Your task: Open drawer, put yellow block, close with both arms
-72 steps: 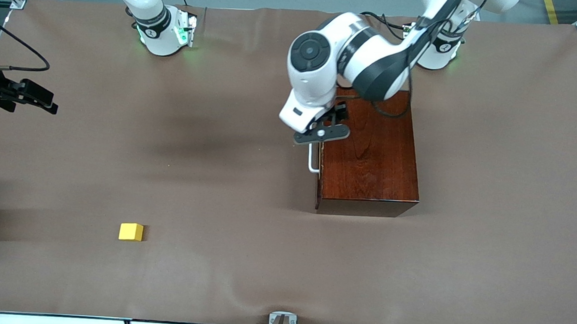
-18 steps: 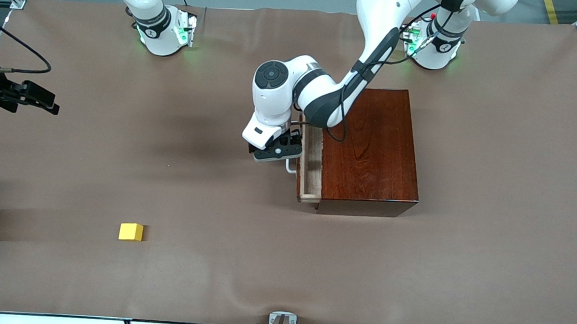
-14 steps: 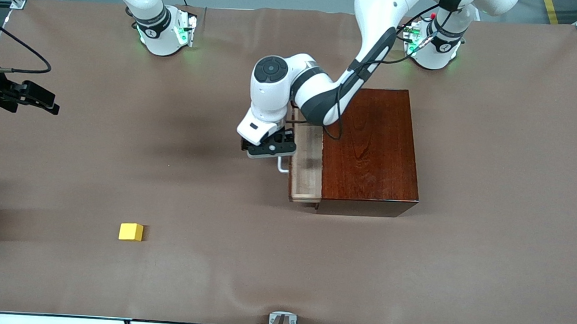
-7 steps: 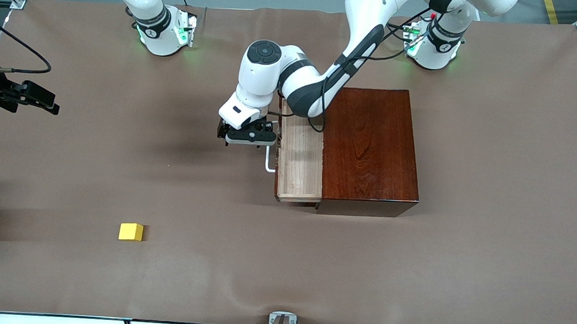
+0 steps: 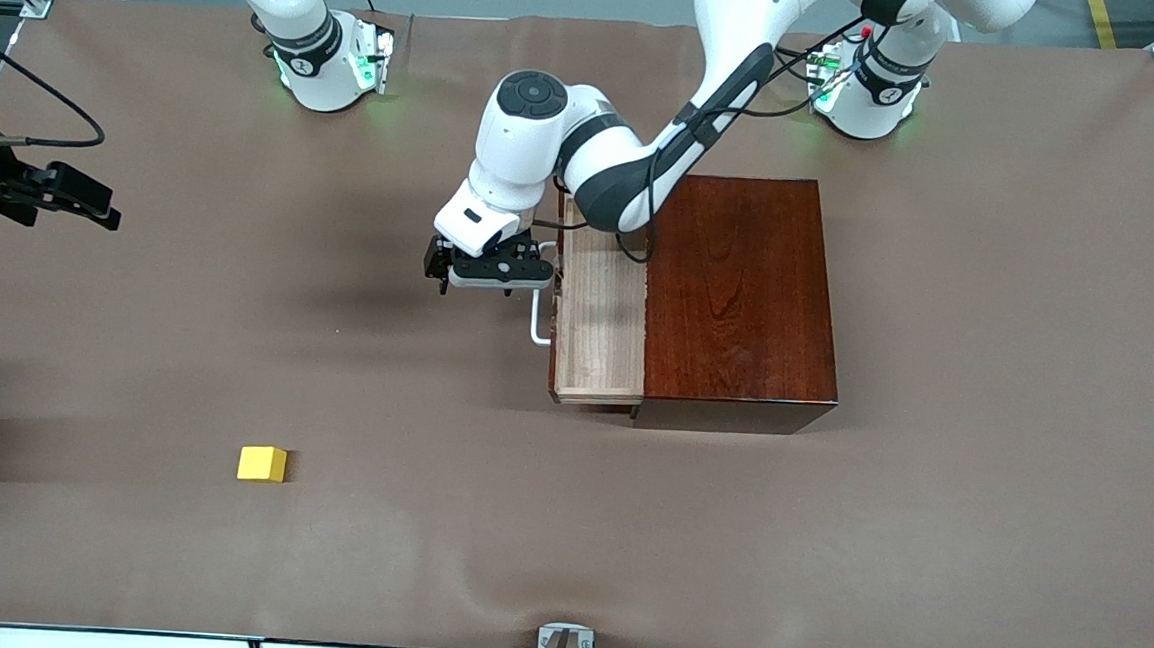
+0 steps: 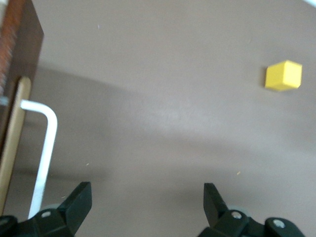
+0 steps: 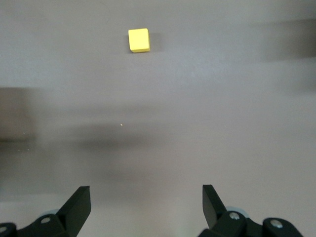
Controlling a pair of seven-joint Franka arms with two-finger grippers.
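The drawer point(image 5: 603, 316) stands pulled out of the mahogany box point(image 5: 739, 294), its pale wood floor bare. Its white loop handle point(image 5: 541, 312) faces the right arm's end of the table. My left gripper point(image 5: 488, 276) hangs open just beside that handle point(image 6: 47, 143), touching nothing; in the left wrist view the left gripper point(image 6: 146, 205) has only table between its fingers. The yellow block point(image 5: 262, 463) lies on the cloth, nearer the front camera, toward the right arm's end. My right gripper point(image 5: 93, 204) waits high at that end, and it shows open point(image 7: 146, 202) with the yellow block point(image 7: 138, 40) below it.
A brown cloth point(image 5: 925, 536) covers the whole table. The box stands toward the left arm's end. A grey clamp point(image 5: 564, 644) sits at the table edge nearest the front camera. The left arm's elbow hangs over the drawer's end farthest from that camera.
The left gripper drew the drawer farther out toward the right arm's end, then let go of the handle and shifted slightly off it. The right arm and the block have not moved.
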